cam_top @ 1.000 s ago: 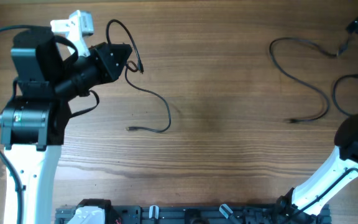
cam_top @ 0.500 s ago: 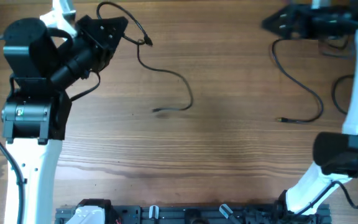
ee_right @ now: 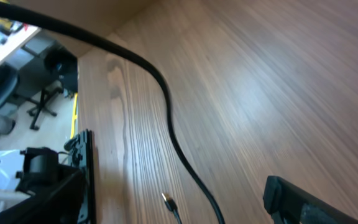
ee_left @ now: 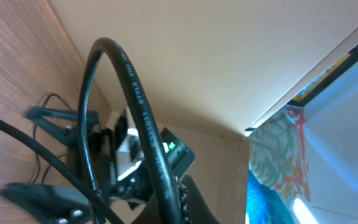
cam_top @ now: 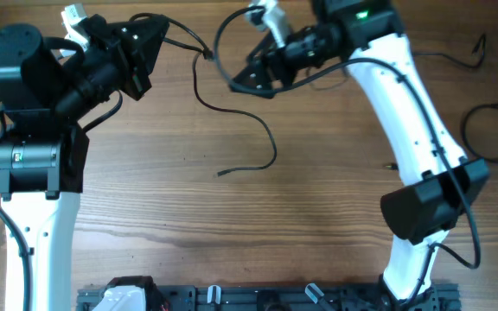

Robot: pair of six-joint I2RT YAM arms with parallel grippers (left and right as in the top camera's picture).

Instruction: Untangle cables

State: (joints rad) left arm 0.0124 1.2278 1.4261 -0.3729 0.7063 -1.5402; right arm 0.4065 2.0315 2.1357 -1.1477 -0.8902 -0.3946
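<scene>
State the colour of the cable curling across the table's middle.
Black cable, clearest overhead.

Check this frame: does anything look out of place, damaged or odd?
Nothing looks damaged or spilled. One cable hangs from the shut left gripper, its plug end trailing on the table. The open right gripper reaches across beside it, far from the other cables at the right edge.
</scene>
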